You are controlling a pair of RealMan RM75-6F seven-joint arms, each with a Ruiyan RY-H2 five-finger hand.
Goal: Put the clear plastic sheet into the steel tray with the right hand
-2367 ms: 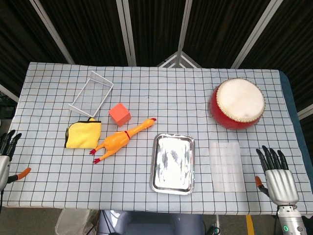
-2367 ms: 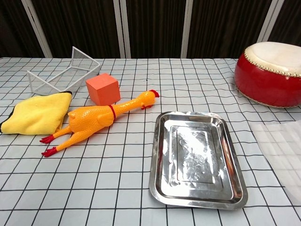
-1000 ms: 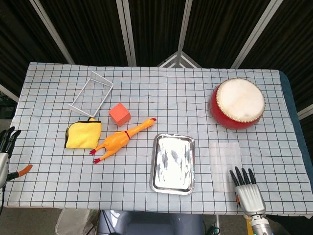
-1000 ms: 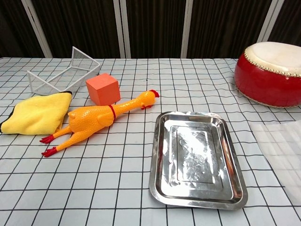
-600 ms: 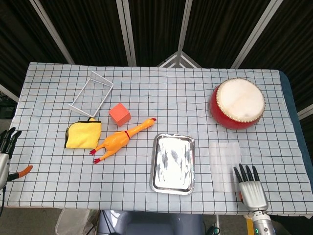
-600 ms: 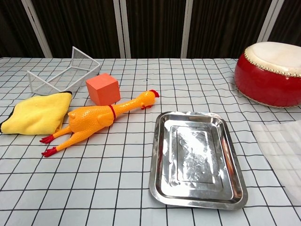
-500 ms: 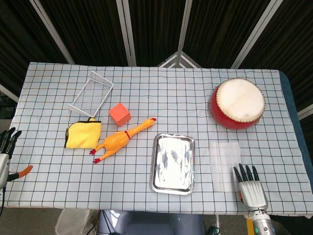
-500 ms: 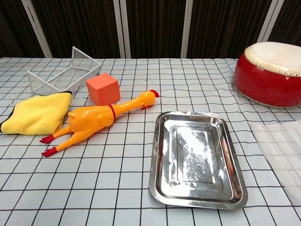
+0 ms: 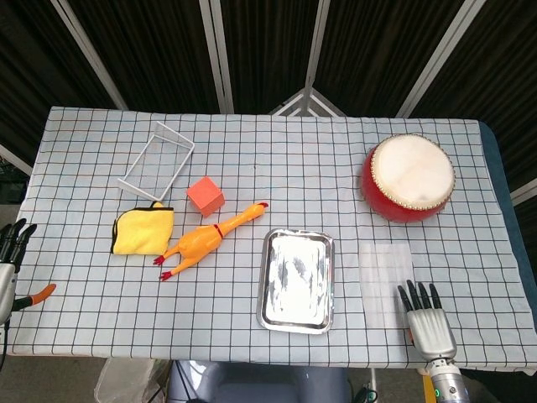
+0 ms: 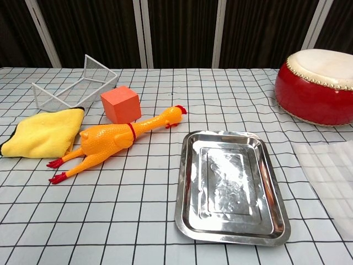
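Note:
The clear plastic sheet (image 9: 387, 281) lies flat on the checked cloth, right of the steel tray (image 9: 295, 280). The chest view shows the sheet (image 10: 330, 182) at its right edge and the empty tray (image 10: 230, 185) in the middle. My right hand (image 9: 428, 323) is at the table's near edge, just beyond the sheet's near right corner, fingers straight and spread, holding nothing. Its fingertips (image 9: 417, 291) are over the sheet's right part; whether they touch it I cannot tell. My left hand (image 9: 10, 260) hangs open off the table's left edge.
A red drum (image 9: 408, 178) stands behind the sheet. Left of the tray lie a rubber chicken (image 9: 206, 238), an orange cube (image 9: 205, 196), a yellow cloth (image 9: 143, 229) and a white wire basket (image 9: 156, 159).
The right hand swung from the table's right edge leftward to the near edge below the sheet, then crept slightly toward the sheet. The left hand barely moved.

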